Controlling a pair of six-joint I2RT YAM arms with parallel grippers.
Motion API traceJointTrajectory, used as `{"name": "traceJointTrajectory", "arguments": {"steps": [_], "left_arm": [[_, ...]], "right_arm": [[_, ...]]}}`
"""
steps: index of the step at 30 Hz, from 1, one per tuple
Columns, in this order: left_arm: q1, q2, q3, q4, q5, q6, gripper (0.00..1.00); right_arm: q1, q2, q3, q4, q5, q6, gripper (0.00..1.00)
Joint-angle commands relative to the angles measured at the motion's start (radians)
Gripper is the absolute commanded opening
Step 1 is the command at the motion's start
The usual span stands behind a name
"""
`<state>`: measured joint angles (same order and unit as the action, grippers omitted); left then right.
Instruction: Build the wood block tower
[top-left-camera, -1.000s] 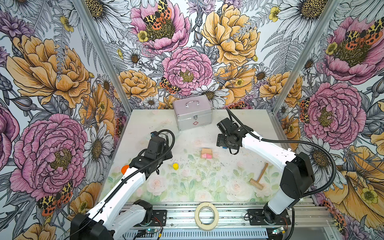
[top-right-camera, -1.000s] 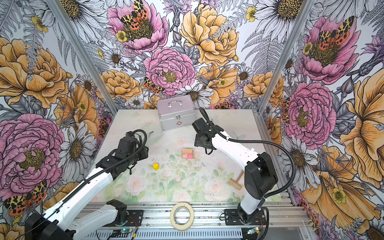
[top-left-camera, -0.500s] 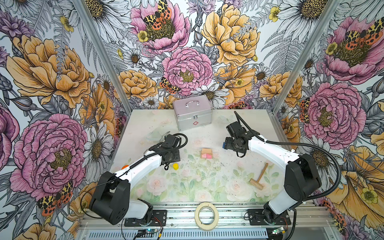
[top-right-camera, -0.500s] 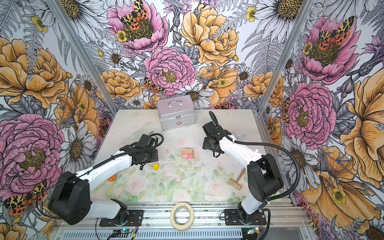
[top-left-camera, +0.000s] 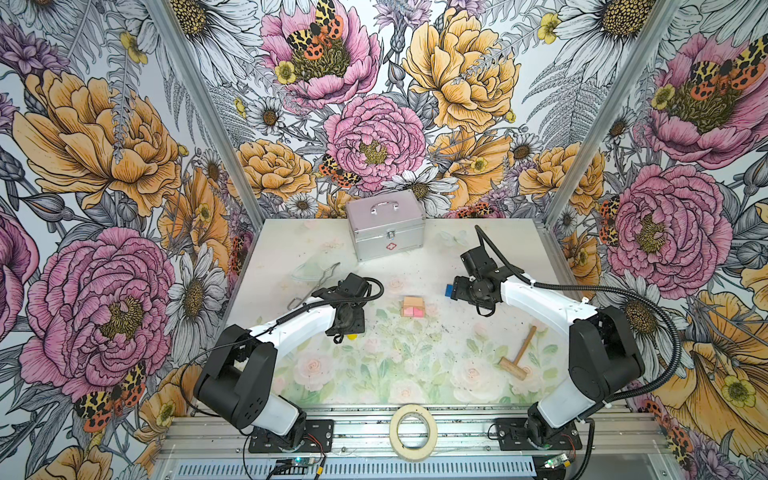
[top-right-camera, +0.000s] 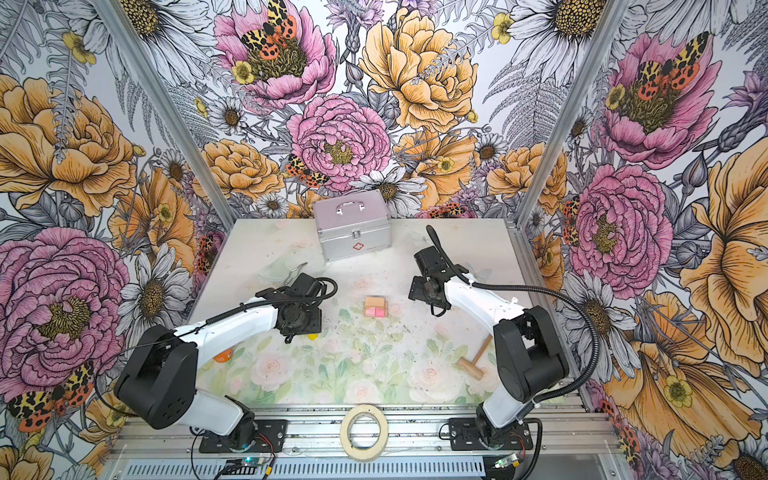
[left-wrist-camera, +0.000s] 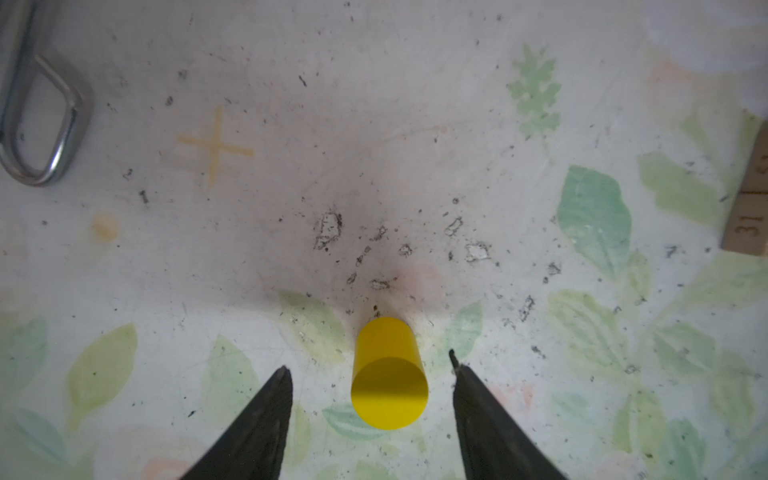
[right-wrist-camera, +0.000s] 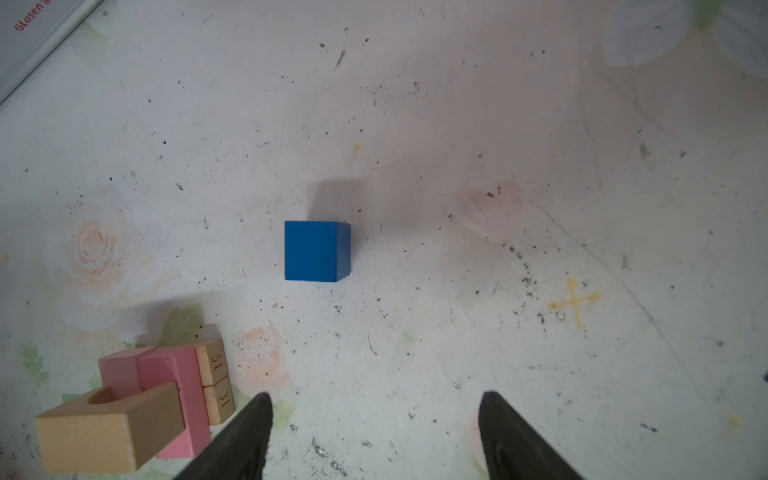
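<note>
The left gripper stands open around the yellow cylinder, with clearance on both sides. The right gripper stands wide and empty. The blue block lies ahead of it on bare table, clear of the pink-and-tan stack.

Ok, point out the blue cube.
In a top view the blue cube sits right of centre on the table, between the pink-and-tan block stack and the open right gripper, touching neither.

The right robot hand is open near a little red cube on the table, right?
No, it's a small blue wooden cube, not red. The right wrist view shows it on the table, near the open right hand.
</note>
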<state>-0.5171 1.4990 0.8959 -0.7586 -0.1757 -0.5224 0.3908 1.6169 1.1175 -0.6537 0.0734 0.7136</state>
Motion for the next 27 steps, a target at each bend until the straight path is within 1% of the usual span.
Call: {"name": "traceJointTrajectory", "arguments": {"steps": [1, 10, 24, 27], "left_arm": [[-0.006, 0.016, 0.024, -0.013, -0.008, -0.011, 0.59], [-0.005, 0.068, 0.034, -0.008, 0.003, -0.018, 0.53], [-0.009, 0.089, 0.047, 0.001, 0.028, -0.019, 0.25], [-0.008, 0.089, 0.059, 0.001, 0.026, -0.015, 0.23]], "right_arm": [[-0.010, -0.032, -0.019, 0.033, -0.014, -0.010, 0.80], [-0.022, -0.045, -0.042, 0.045, -0.022, -0.007, 0.80], [-0.030, -0.049, -0.056, 0.046, -0.029, -0.005, 0.80], [-0.029, -0.048, -0.056, 0.049, -0.034, -0.006, 0.80]]}}
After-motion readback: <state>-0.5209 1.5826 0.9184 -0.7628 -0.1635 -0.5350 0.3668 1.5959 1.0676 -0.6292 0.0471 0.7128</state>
